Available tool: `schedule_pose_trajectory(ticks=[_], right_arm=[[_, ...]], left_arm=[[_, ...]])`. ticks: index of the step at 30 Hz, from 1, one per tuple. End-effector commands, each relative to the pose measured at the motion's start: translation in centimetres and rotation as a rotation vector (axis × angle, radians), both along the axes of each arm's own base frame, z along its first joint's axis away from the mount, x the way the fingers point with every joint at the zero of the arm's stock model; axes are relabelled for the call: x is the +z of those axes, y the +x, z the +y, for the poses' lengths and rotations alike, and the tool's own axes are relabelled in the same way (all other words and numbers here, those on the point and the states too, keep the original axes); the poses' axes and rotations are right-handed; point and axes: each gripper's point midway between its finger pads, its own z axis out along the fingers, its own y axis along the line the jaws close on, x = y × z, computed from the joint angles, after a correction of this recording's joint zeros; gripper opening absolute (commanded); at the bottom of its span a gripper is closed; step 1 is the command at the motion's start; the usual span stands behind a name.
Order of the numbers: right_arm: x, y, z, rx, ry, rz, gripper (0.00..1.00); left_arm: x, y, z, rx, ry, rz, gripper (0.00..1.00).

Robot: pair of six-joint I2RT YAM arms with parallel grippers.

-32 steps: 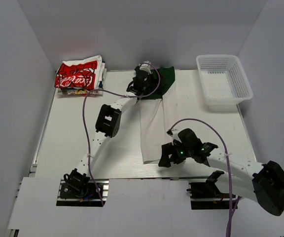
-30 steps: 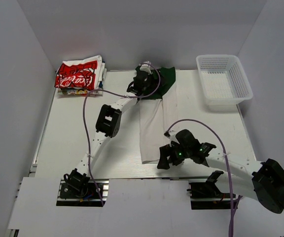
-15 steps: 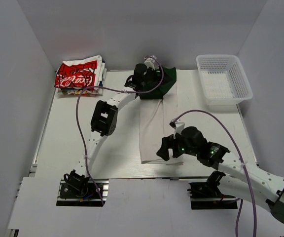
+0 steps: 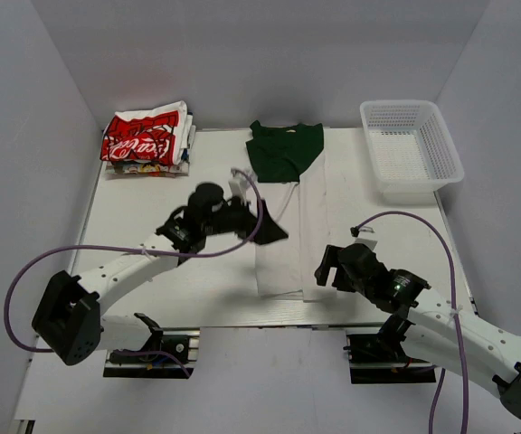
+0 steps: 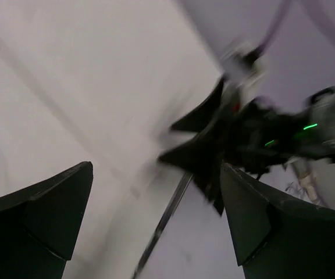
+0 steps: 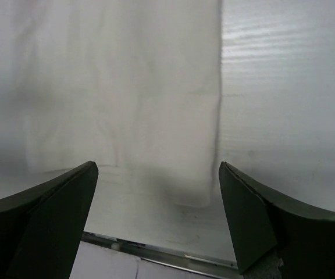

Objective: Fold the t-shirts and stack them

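One flat tee point(image 4: 293, 231), one folded stack point(image 4: 145, 140), one basket point(image 4: 411, 154)

White links point(image 4: 125, 267), black joint housings point(image 4: 61, 316), looping purple cables point(image 4: 7, 307); black wedge-shaped hand fingers point(image 6: 39, 215); green LED point(image 5: 311, 126) on right wrist.

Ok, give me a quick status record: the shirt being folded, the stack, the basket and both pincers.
shirt: white t-shirt with dark green sleeves, folded into a long strip, lying flat mid-table, green end far
stack: folded t-shirts, top one white with red print, far left corner
left pincer: open, empty, at the strip's left edge; raised, not touching, view blurred
right pincer: open, empty, by the strip's near right corner
basket: white plastic mesh basket, far right corner
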Motion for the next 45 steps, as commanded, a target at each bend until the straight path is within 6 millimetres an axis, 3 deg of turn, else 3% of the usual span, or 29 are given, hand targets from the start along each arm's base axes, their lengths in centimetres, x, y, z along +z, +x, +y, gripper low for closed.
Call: schedule_pose_trajectory(ticks=[1, 4, 7, 8, 10, 14, 18, 22, 26, 27, 28, 30, 32, 35, 39, 40, 45], right_arm=[[-2.7, -1.5, -2.8, -0.144, -0.061, 0.114, 0.90], [-4.2, -2.3, -2.9, -0.143, -0.043, 0.156, 0.90], [-5.1, -2.9, -1.5, -0.086, 0.015, 0.191, 0.90], [-5.4, -3.0, -1.3, -0.079, 0.019, 0.194, 0.90], [-5.7, -3.0, -1.5, -0.082, 0.004, 0.204, 0.90], [-6.2, -3.2, -1.2, -0.054, -0.012, 0.231, 0.90], [-6.8, -3.3, -1.5, -0.051, -0.034, 0.246, 0.89], [-7.3, -3.7, -1.6, -0.042, -0.038, 0.267, 0.85], [-7.5, -3.6, -1.6, -0.041, -0.036, 0.273, 0.71], [-7.5, -3.7, -1.6, -0.037, -0.036, 0.275, 0.60], [-7.6, -3.7, -1.6, -0.040, -0.041, 0.277, 0.54], [-7.5, -3.4, -1.6, -0.044, -0.042, 0.270, 0.43], [-7.6, -3.1, -1.6, -0.053, -0.048, 0.269, 0.33], [-7.2, -2.4, -1.1, -0.053, -0.046, 0.260, 0.01], [-5.0, -0.4, 0.2, -0.039, -0.026, 0.187, 0.00], [-3.6, 0.6, 0.8, -0.045, -0.009, 0.151, 0.00], [-0.2, 4.1, 0.7, -0.137, -0.017, 0.013, 0.00]], left_arm=[[-14.0, -5.8, 3.0, 0.051, 0.269, 0.395, 1.00], [-16.1, -9.9, 3.1, -0.034, 0.312, 0.472, 1.00], [-18.6, -11.8, 3.8, -0.027, 0.430, 0.529, 1.00], [-18.6, -12.2, 3.7, -0.037, 0.434, 0.526, 1.00], [-20.8, -12.9, 4.3, -0.028, 0.480, 0.571, 1.00], [-23.1, -13.7, 3.5, -0.055, 0.524, 0.601, 0.89], [-24.7, -13.0, 3.5, -0.011, 0.560, 0.614, 0.67], [-25.5, -12.2, 3.9, 0.039, 0.602, 0.609, 0.53], [-26.2, -11.8, 4.2, 0.058, 0.622, 0.622, 0.31], [-26.2, -11.7, 4.0, 0.058, 0.622, 0.622, 0.26], [-26.6, -11.6, 4.1, 0.066, 0.632, 0.623, 0.12], [-26.7, -11.2, 3.7, 0.061, 0.639, 0.619, 0.00], [-26.3, -10.9, 3.0, 0.044, 0.627, 0.610, 0.00], [-25.1, -10.3, 2.3, 0.042, 0.590, 0.581, 0.00], [-22.2, -8.3, 2.2, 0.134, 0.521, 0.527, 0.00], [-21.7, -7.8, 2.5, 0.169, 0.515, 0.513, 0.00], [-17.7, -4.2, 2.4, 0.314, 0.451, 0.391, 0.00]])
